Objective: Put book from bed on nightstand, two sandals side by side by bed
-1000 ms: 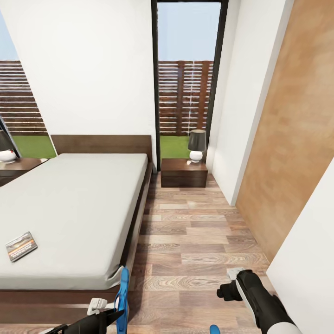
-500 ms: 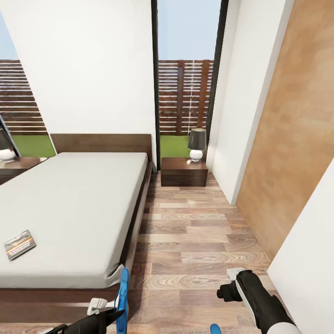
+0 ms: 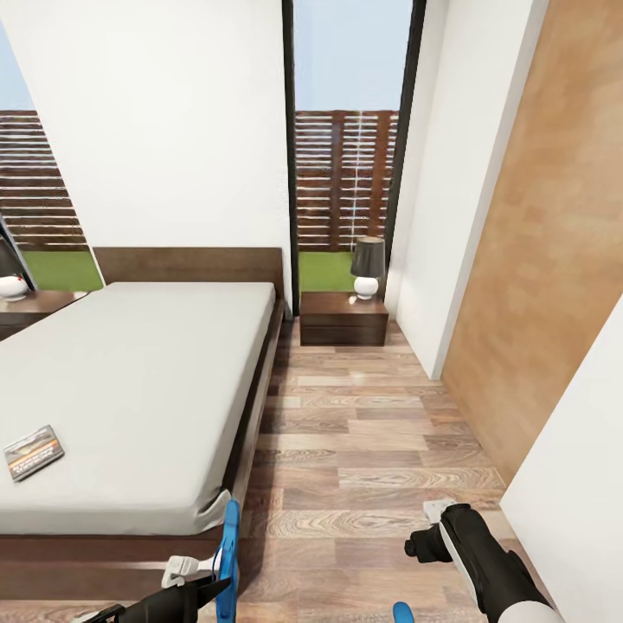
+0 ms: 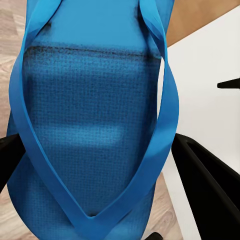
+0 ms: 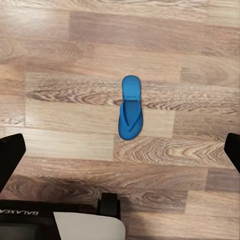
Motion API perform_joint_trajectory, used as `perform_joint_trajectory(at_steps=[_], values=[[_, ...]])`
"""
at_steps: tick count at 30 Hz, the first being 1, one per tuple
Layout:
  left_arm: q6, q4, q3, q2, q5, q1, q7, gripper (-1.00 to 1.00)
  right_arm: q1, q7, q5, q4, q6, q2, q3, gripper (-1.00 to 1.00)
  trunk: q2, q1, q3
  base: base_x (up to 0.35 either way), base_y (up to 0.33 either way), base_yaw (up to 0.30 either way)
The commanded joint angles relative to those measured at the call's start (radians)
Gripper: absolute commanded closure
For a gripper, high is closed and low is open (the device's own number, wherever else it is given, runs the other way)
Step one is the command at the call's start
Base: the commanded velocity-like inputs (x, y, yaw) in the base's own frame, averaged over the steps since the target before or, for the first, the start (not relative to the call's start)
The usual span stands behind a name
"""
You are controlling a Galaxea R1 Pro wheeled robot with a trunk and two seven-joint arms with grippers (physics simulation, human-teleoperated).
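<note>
Head view, left to right: far nightstand (image 3: 35,310) at the left edge with a white lamp base (image 3: 12,287) on it, cut off by the frame. Book (image 3: 34,451) lies flat on the bed (image 3: 147,381), on the mattress near its left side toward the foot, well apart from both nightstands. Headboard against the white wall. Left gripper (image 3: 195,584) sits low in frame, just past the foot corner of the bed, with a blue sandal (image 3: 228,554) held edge-on and standing roughly upright between its fingers. Left wrist view confirms it: sandal (image 4: 90,130) strap side toward the camera, black fingers (image 4: 210,185) flanking it on either side, so the tool is closed down to the sandal's width and gripping it. Floor (image 3: 372,467) is brown wood plank, running between the bed and the right-hand wall. Second nightstand (image 3: 343,320) stands just beside the headboard end of the bed, under the tall dark-framed window, with a lamp (image 3: 367,270) with a dark shade and white base on top. Second sandal (image 3: 400,613) is a blue sliver at the bottom edge of the head view; right wrist view shows it (image 5: 131,107) lying flat on the planks, strap up, alone. Right gripper (image 3: 422,547) hangs over the floor well above that sandal; its fingertips (image 5: 11,155) show at opposite edges of the wrist view, so it's wide apart and holding nothing. Wood-panelled wall on the far right.
</note>
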Motion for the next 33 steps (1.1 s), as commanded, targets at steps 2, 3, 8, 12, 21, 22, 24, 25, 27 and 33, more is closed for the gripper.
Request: perform_joint_trajectory(at_steps=[2, 3, 8, 12, 21, 22, 24, 25, 27, 33], values=[[0.008, 0.0, 0.002, 0.0, 0.004, -0.001, -0.004, 1.0, 0.0, 0.01, 0.011, -0.002, 0.004, 0.0, -0.003, -1.0, -0.015, 0.008, -0.007, 0.0, 0.0, 0.0], [0.008, 0.0, 0.002, 0.0, 0.004, -0.001, -0.004, 1.0, 0.0, 0.01, 0.011, -0.003, 0.004, 0.0, -0.003, -1.0, -0.022, 0.012, -0.011, 0.0, 0.0, 0.0], [0.008, 0.0, 0.002, 0.0, 0.004, -0.001, -0.005, 1.0, 0.0, 0.01, 0.01, -0.002, 0.003, 0.0, -0.004, -1.0, -0.057, 0.031, -0.026, 0.0, 0.0, 0.0], [0.008, 0.0, 0.002, 0.0, 0.004, -0.001, -0.005, 1.0, 0.0, 0.01, 0.009, -0.002, -0.002, 0.0, -0.004, -1.0, -0.085, 0.046, -0.039, 0.0, 0.0, 0.0], [0.008, 0.0, 0.003, 0.003, 0.004, -0.001, -0.005, 1.0, 0.0, 0.015, 0.008, -0.001, -0.004, 0.0, -0.004, -1.0, -0.148, 0.081, -0.067, 0.0, 0.0, 0.0], [0.008, 0.0, 0.003, 0.003, 0.004, -0.001, -0.005, 1.0, 0.0, 0.015, 0.008, -0.001, -0.004, 0.0, -0.004, -1.0, -0.155, 0.084, -0.07, 0.0, 0.0, 0.0], [0.008, 0.0, 0.003, 0.003, 0.004, -0.001, -0.006, 1.0, 0.0, 0.011, 0.008, -0.001, -0.004, 0.0, -0.004, -1.0, -0.169, 0.092, -0.076, 0.0, 0.0, 0.0], [0.008, 0.0, 0.003, 0.003, 0.004, -0.001, -0.006, 1.0, 0.0, 0.01, 0.008, -0.001, -0.004, 0.0, -0.004, -1.0, -0.176, 0.096, -0.079, 0.0, 0.0, 0.0], [0.008, 0.0, 0.003, 0.003, 0.004, -0.001, -0.006, 1.0, 0.0, 0.009, 0.009, -0.001, -0.004, 0.0, -0.004, -1.0, -0.19, 0.104, -0.086, 0.0, 0.0, 0.0], [0.008, 0.0, 0.002, 0.002, 0.004, -0.001, -0.005, 1.0, 0.0, 0.009, 0.009, -0.001, -0.004, 0.0, -0.004, -1.0, -0.232, 0.127, -0.105, 0.0, 0.0, 0.0]])
